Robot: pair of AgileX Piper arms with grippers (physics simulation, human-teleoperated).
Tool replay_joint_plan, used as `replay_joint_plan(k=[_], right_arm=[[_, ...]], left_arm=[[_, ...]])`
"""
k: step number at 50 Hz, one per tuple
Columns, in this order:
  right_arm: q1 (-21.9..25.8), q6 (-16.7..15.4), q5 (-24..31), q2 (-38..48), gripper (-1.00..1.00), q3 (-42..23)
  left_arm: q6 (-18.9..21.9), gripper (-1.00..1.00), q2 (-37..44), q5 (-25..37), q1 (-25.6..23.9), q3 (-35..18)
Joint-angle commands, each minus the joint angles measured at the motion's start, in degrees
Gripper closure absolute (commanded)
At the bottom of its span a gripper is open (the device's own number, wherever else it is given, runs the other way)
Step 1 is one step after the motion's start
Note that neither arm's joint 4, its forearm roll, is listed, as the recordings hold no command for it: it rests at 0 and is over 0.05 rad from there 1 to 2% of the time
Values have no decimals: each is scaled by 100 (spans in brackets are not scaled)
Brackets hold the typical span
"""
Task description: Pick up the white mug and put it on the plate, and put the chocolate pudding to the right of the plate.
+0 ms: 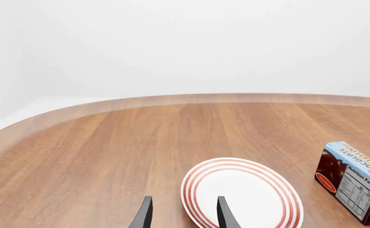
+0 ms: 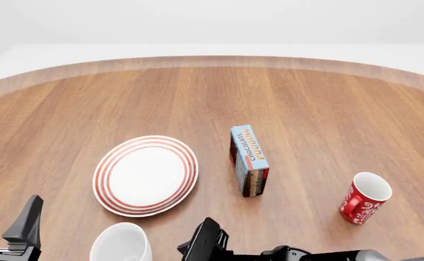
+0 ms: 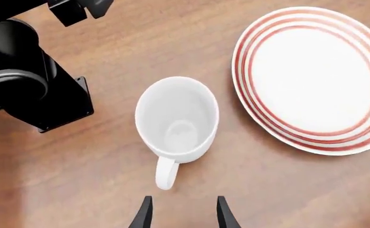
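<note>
The white mug (image 2: 121, 243) stands upright at the near edge of the table, just in front of the plate (image 2: 146, 175). In the right wrist view the white mug (image 3: 177, 118) lies below my right gripper (image 3: 182, 214), which is open and empty, with the mug's handle pointing toward its fingers. The plate (image 3: 315, 78) is empty. The chocolate pudding (image 2: 249, 159) lies right of the plate, apart from it. My left gripper (image 2: 5, 215) is open near the front left, and its view shows its open fingers (image 1: 143, 214) over the plate's (image 1: 241, 192) near rim, with the chocolate pudding (image 1: 355, 183) beyond.
A red mug with a white floral pattern (image 2: 365, 198) stands upright at the front right. The left arm's black body (image 3: 26, 71) sits close beside the white mug. The table's curved far edge (image 2: 212, 61) runs across the back.
</note>
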Motion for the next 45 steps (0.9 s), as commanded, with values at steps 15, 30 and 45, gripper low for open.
replay_joint_plan(k=[15, 30, 45], right_arm=[[126, 136, 289, 260, -100, -394], [185, 89, 532, 415, -100, -695], [266, 141, 558, 638, -100, -873]], left_arm=[[0, -100, 0, 0, 0, 0], [0, -100, 0, 0, 0, 0], [0, -100, 0, 0, 0, 0]])
